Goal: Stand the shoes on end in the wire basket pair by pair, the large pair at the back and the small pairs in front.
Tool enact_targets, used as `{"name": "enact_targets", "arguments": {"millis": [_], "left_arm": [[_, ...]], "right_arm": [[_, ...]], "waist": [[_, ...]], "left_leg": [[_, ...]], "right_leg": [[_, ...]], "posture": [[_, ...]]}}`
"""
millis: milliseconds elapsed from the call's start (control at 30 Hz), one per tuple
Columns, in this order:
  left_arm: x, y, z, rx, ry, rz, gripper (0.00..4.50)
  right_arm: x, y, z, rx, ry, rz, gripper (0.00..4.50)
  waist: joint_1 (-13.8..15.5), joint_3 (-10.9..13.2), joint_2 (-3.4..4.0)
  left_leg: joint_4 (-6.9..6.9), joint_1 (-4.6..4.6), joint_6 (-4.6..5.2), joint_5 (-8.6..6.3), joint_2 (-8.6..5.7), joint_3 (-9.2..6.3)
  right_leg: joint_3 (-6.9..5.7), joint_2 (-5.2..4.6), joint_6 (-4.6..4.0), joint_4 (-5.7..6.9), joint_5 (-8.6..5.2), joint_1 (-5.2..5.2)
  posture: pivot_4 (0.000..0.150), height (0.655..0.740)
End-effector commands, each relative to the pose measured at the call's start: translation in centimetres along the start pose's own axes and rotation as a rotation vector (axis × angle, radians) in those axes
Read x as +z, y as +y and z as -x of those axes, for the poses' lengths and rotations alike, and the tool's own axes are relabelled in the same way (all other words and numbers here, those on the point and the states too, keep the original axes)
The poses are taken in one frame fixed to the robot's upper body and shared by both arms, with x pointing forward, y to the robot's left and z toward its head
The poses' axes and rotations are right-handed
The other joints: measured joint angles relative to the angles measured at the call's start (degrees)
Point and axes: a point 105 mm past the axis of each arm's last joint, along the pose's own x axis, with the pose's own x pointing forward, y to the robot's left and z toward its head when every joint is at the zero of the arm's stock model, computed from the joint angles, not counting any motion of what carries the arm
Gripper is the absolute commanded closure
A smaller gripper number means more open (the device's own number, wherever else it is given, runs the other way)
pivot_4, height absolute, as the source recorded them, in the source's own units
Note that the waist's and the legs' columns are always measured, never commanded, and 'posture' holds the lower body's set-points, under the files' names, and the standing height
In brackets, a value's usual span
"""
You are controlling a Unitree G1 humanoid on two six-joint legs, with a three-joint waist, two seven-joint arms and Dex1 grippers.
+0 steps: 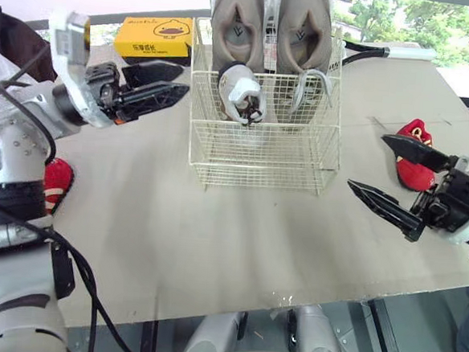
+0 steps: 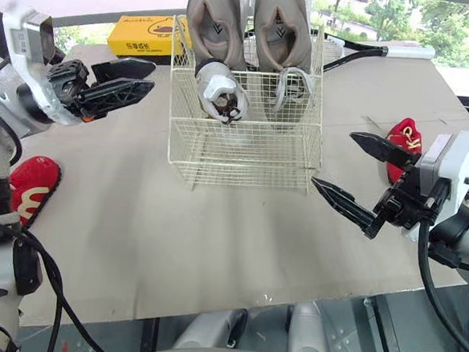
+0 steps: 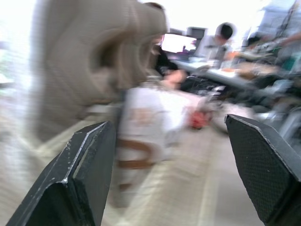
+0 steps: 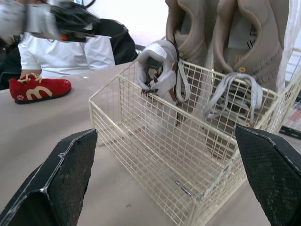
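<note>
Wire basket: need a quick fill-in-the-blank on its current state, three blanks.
1. The large tan shoes stand at the ____ of the wire basket.
2. The shoe on the table beside the right claw is ____ in colour.
3. The left claw and the right claw are both ____ and hold nothing.
Missing words: back; red; open.

- Cream wire basket [image 1: 260, 158]: upright, open at the top.
- Large tan pair [image 1: 239, 31]: on end, side by side at the basket's back.
- Small white shoe [image 1: 242, 94]: on end in front of the left tan shoe.
- Left red shoe [image 2: 31, 182]: outside the basket, well apart.
- Right red shoe [image 2: 404, 139]: outside, on the opposite side.
</note>
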Motion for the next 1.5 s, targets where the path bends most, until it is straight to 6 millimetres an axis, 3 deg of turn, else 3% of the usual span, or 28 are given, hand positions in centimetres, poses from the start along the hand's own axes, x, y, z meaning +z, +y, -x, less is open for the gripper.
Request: {"name": "enact_targets", "arguments": {"millis": [33, 200, 333, 467, 600, 667, 833, 1167, 1267, 1333, 1500], "left_arm": [[-1.2, -5.8, -2.3, -0.215, 0.036, 0.094, 0.48], [-4.7, -9.5, -5.7, -0.255, 0.095, 0.095, 0.48], [-6.8, -10.2, -8.2, -0.204, 0.156, 0.108, 0.48], [-7.0, -11.0, -9.5, -0.297, 0.143, 0.173, 0.48], [-7.1, -11.7, -10.1, -0.388, 0.154, 0.18, 0.48], [-7.0, -11.6, -10.4, -0.4, 0.154, 0.144, 0.48], [-6.4, -10.5, -10.1, -0.405, 0.146, -0.001, 0.48], [-6.8, -10.7, -9.8, -0.402, 0.144, -0.05, 0.48], [-6.8, -10.8, -9.7, -0.396, 0.143, -0.056, 0.37], [-6.9, -10.8, -9.7, -0.392, 0.145, -0.057, 0.37], [-6.9, -10.7, -9.5, -0.387, 0.153, -0.049, 0.37]], "right_arm": [[-1.3, -1.3, 1.7, -0.113, 0.102, 0.002, 0.0], [-3.9, -3.9, 5.6, -0.371, 0.291, -0.033, 0.0], [-5.5, -5.8, 9.3, -0.58, 0.428, -0.089, 0.0], [-7.1, -6.5, 12.5, -0.672, 0.639, -0.192, 0.0], [-8.2, -10.1, 16.2, -0.871, 0.785, -0.313, 0.0], [-8.4, -11.9, 17.5, -0.962, 0.777, -0.405, 0.0], [-8.8, -15.5, 18.0, -1.032, 0.723, -0.544, 0.0], [-10.5, -19.1, 17.8, -1.04, 0.697, -0.615, 0.0], [-12.2, -19.4, 17.8, -1.023, 0.749, -0.615, 0.71], [-13.2, -19.4, 17.5, -0.992, 0.777, -0.611, 1.59], [-13.0, -19.6, 16.6, -0.919, 0.773, -0.571, 4.1]], "waist": [[0.1, 0.0, -0.02], [0.6, 0.0, 0.01], [1.2, 0.0, 0.03], [1.8, -0.1, 0.08], [1.4, 0.0, 0.07], [1.4, 0.0, 0.03], [1.3, -0.1, 0.09], [1.3, -0.1, 0.13], [1.3, -0.1, 0.13], [1.3, -0.1, 0.13], [1.4, -0.1, 0.12]], "left_leg": [[0.0, 0.02, 0.0, 0.0, 0.0, 0.0], [-0.01, 0.21, 0.01, -0.01, 0.0, 0.03], [-0.03, 0.52, 0.03, -0.03, 0.0, 0.19], [-0.1, 0.89, 0.13, -0.09, 0.0, 0.43], [-0.12, 1.19, 0.33, -0.2, 0.01, 0.85], [-0.14, 1.26, 0.39, -0.24, 0.01, 1.13], [-0.5, 1.32, 0.41, -0.24, 0.12, 1.4], [-0.83, 1.06, 0.41, -0.23, 0.35, 1.62], [-0.84, 1.05, 0.41, -0.23, 0.38, 1.68], [-0.84, 1.06, 0.41, -0.23, 0.39, 1.74], [-0.84, 1.08, 0.42, -0.24, 0.4, 1.8]], "right_leg": [[0.02, -0.02, 0.0, 0.0, 0.0, 0.04], [0.18, -0.03, 0.0, -0.02, 0.0, 0.25], [0.36, -0.01, -0.03, 0.0, 0.02, 0.51], [0.45, 0.03, -0.05, 0.0, 0.03, 0.78], [0.78, 0.09, -0.04, -0.05, 0.03, 0.95], [1.02, 0.14, -0.03, -0.08, 0.04, 0.94], [1.2, 0.14, 0.04, -0.37, 0.08, 0.9], [1.15, 0.2, 0.12, -0.99, 0.13, 0.76], [1.15, 0.2, 0.12, -1.04, 0.13, 0.75], [1.17, 0.2, 0.12, -1.03, 0.13, 0.74], [1.16, 0.19, 0.25, -0.98, 0.23, 0.77]], "posture": [[0.15, 0.74], [0.15, 0.74], [0.15, 0.74], [0.15, 0.74], [0.15, 0.74], [0.15, 0.74], [0.15, 0.74], [0.15, 0.74], [0.15, 0.74], [0.15, 0.74], [0.15, 0.74]]}}
